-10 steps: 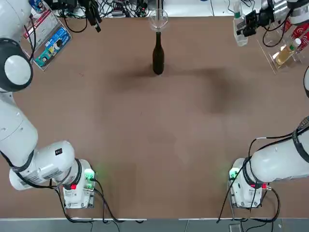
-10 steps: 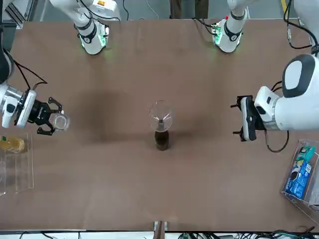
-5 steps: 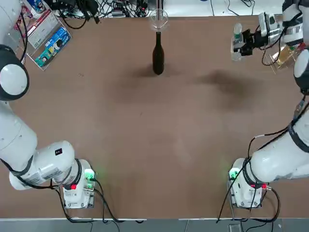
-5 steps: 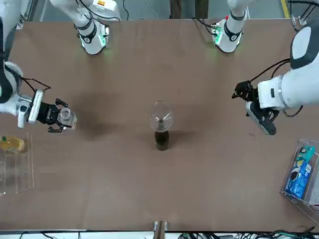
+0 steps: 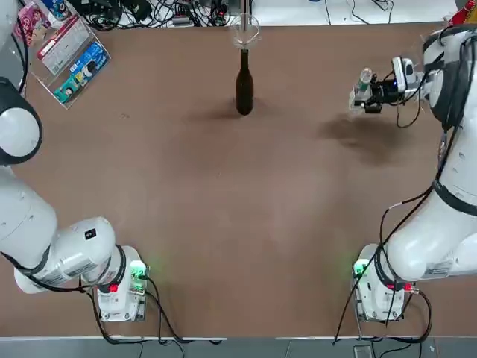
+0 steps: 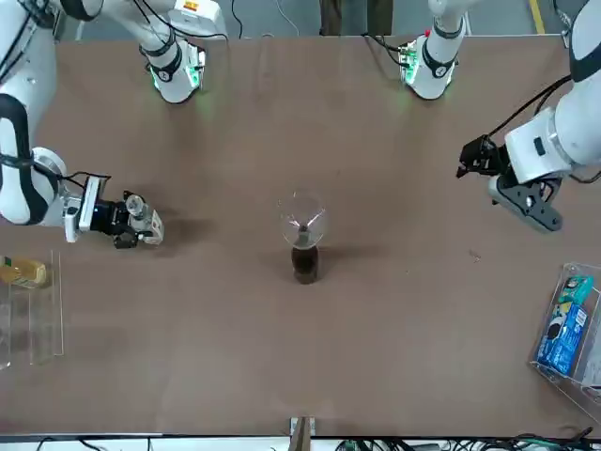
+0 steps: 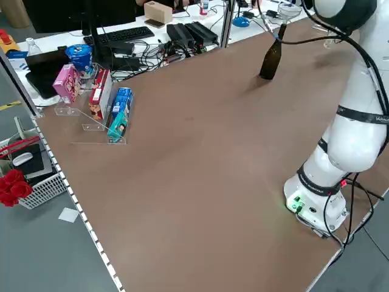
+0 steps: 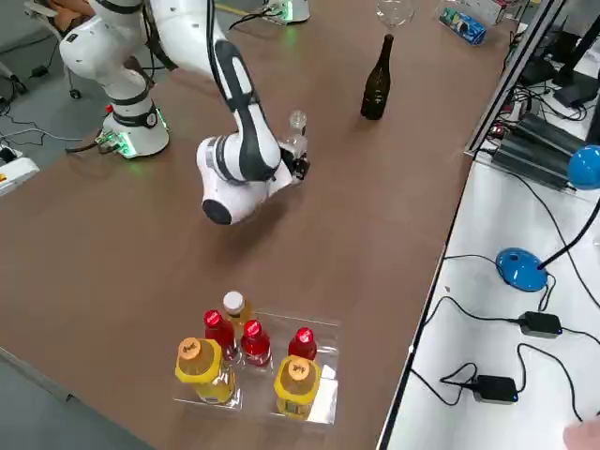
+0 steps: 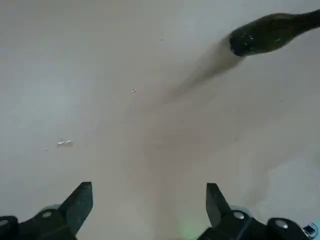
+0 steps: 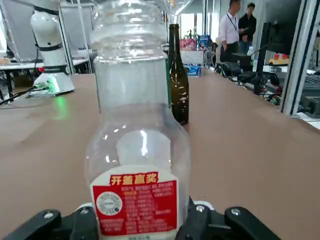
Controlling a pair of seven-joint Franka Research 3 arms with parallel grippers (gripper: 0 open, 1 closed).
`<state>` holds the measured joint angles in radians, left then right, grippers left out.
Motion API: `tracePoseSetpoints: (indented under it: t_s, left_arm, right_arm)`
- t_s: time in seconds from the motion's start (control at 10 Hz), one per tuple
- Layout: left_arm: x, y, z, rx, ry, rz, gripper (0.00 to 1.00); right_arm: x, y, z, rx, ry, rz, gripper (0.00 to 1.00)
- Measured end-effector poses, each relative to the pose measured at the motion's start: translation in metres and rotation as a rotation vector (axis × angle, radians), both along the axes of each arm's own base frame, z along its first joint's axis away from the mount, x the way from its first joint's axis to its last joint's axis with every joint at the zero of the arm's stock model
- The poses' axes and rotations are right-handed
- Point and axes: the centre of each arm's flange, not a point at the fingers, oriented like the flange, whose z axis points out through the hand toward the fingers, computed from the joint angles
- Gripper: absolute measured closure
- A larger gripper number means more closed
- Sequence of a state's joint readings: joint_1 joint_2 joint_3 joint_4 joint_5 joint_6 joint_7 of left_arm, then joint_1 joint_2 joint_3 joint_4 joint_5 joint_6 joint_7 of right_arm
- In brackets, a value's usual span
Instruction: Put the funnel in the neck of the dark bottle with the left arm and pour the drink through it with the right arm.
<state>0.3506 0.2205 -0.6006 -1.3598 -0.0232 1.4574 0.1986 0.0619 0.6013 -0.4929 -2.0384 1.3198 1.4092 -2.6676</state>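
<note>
Two grippers up, drink [image 10: 135,200] in one, funnel [image 6: 303,221] set in the dark bottle [image 5: 244,86].
Nearest the robot's bases: left gripper [image 9: 150,192], spread wide, nothing between its fingers, above its own side of the worktop [image 5: 223,224]. Farther out, right side: right gripper [image 6: 130,221], closed round the drink's body, above the worktop. Beyond, between the two arms: dark bottle upright, funnel in its neck, wide rim up. Far corner, left side: clear tray [image 6: 573,329], packaged goods.

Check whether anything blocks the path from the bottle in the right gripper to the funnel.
Nothing visible does: between the clear bottle in the right gripper and the funnel on the dark bottle lies only open space.
</note>
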Motion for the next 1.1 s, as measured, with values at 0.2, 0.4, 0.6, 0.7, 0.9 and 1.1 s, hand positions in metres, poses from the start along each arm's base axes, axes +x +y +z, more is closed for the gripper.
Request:
tracePoseSetpoints:
  t_s: [0.2, 0.4, 0.6, 0.7, 0.9, 1.1]
  left_arm:
    - [-0.001, 0.019, 0.009, 0.032, -0.018, 0.062, 0.00]
    - [0.000, 0.036, 0.011, 0.059, -0.024, 0.112, 0.00]
    - [-0.001, 0.037, 0.014, 0.072, -0.024, 0.188, 0.00]
    - [-0.002, 0.039, 0.018, 0.079, -0.029, 0.225, 0.00]
    - [-0.003, 0.056, 0.022, 0.103, -0.043, 0.272, 0.00]
    - [-0.012, 0.062, 0.029, 0.111, -0.082, 0.309, 0.00]
  right_arm:
    - [-0.010, 0.004, -0.026, 0.042, 0.016, 0.017, 0.52]
    - [-0.017, 0.005, -0.040, 0.063, 0.041, 0.024, 0.52]
    - [-0.022, 0.004, -0.051, 0.074, 0.060, 0.025, 0.52]
    - [-0.024, 0.003, -0.056, 0.075, 0.069, 0.024, 0.52]
    - [-0.027, 0.003, -0.064, 0.077, 0.085, 0.023, 0.52]
    - [-0.030, 0.004, -0.073, 0.091, 0.098, 0.017, 0.52]
